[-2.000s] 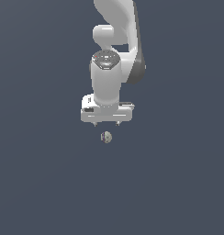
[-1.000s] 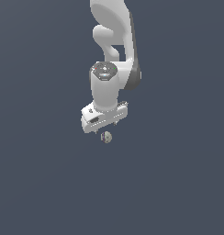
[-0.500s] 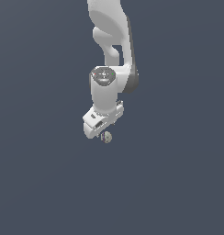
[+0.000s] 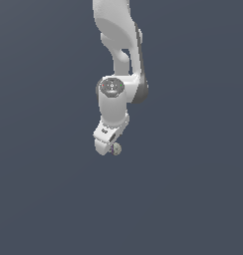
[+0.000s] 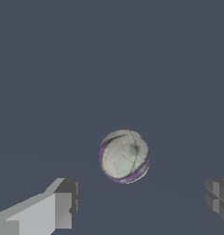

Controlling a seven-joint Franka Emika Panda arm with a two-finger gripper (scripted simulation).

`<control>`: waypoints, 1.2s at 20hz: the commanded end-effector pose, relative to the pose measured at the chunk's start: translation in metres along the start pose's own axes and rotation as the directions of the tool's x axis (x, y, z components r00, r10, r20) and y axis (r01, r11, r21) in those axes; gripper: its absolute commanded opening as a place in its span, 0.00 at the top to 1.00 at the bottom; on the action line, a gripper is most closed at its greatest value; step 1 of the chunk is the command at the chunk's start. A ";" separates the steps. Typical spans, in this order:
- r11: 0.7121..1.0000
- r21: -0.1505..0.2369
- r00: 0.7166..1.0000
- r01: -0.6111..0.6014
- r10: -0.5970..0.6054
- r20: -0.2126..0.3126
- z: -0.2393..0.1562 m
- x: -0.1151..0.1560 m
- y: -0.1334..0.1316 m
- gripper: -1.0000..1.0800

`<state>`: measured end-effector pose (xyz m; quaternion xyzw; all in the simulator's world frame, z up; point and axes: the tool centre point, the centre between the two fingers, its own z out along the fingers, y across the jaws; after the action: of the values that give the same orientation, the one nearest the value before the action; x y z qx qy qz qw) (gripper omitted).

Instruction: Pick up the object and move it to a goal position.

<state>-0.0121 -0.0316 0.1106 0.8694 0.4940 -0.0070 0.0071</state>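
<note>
Flat surface (image 4: 39,199): uniform dark grey-blue, filling both views with no visible edge or corner, so positions on it cannot be tied to any border. Panda arm (image 4: 118,30): white with dark joint bands, entering from the top of the exterior view and descending to a wrist capped by a round grey disc; hand section angled downward toward the surface. Gripper (image 4: 107,147): white body, grey-tipped fingers (image 5: 63,202) spread wide apart, one finger at each side of the wrist view with clear surface between them; nothing is pinched. Ball (image 4: 116,148): tiny, round, greyish-white with darker patches and a purple band around part of its outline; in the exterior view it sits just beside the gripper's lower end, on the exterior view's right of it. In the wrist view the ball (image 5: 124,156) lies ahead of the open fingers, touching neither; whether it is level with their tips cannot be told.
</note>
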 end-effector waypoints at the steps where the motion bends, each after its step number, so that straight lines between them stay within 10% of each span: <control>1: 0.998 0.001 0.998 0.069 -0.069 -0.003 0.004 0.000 -0.001 0.04; 24: 0.924 -0.002 0.924 0.382 -0.382 -0.020 0.024 -0.002 -0.005 0.04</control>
<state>-0.0176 -0.0310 0.0867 0.7567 0.6538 -0.0002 0.0000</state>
